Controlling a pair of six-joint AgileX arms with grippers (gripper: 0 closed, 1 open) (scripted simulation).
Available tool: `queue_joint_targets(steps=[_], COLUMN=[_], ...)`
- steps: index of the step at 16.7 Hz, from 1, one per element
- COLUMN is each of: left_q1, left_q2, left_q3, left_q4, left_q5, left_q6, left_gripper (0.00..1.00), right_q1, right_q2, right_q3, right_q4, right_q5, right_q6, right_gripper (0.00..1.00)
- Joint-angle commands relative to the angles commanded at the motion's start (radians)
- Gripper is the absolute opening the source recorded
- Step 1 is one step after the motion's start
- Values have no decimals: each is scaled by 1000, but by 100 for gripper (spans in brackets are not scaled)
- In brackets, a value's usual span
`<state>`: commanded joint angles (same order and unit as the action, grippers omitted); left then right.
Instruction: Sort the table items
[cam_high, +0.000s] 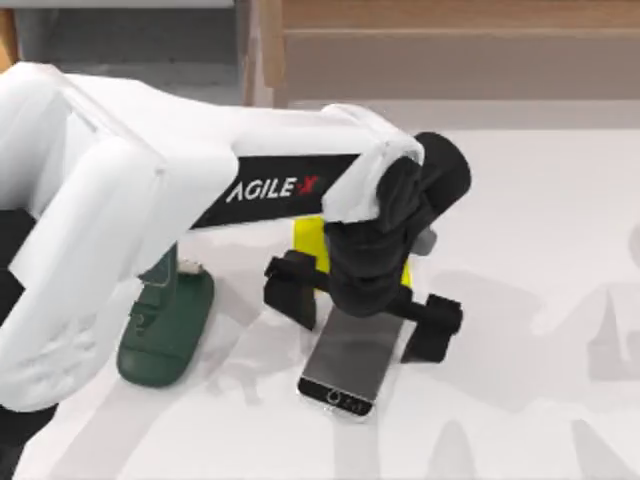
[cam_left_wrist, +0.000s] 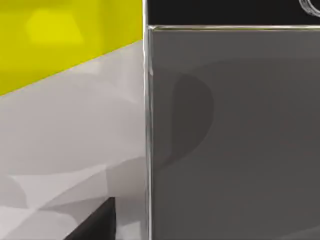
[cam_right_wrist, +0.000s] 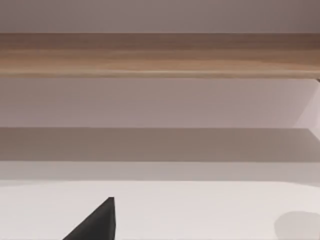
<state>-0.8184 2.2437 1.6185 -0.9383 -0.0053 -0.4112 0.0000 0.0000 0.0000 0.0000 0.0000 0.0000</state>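
Note:
The smartphone (cam_high: 350, 368) lies flat on the white table (cam_high: 540, 250), grey screen up, its far end hidden under my left wrist. My left gripper (cam_high: 362, 318) hangs low over it, open, with one black finger (cam_high: 291, 289) on each side of the phone's long edges and apart from them. The left wrist view looks straight down at the phone's screen (cam_left_wrist: 230, 135) and its silver edge, with a yellow mat (cam_left_wrist: 60, 40) beside the phone's far end. A dark part of my right gripper (cam_right_wrist: 95, 224) shows above bare tabletop.
A dark green object (cam_high: 165, 330) stands on the table to the left of the phone, under my left arm. The yellow mat (cam_high: 308, 240) lies behind the gripper. A wooden wall (cam_high: 450, 40) runs along the table's far edge.

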Motion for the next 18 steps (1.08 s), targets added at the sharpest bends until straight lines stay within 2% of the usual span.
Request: queue_joint_targets(steps=[5,18], left_q1=[0,0], left_q2=[4,4], left_q3=[-8,-8], left_q4=[12,12], left_q5=[0,0], left_q6=[0,0], left_gripper=[100,2], right_q1=[0,0], right_q2=[0,0], right_q3=[0,0], right_q4=[0,0], right_q5=[0,0], right_q6=[0,0], right_gripper=[100,100])
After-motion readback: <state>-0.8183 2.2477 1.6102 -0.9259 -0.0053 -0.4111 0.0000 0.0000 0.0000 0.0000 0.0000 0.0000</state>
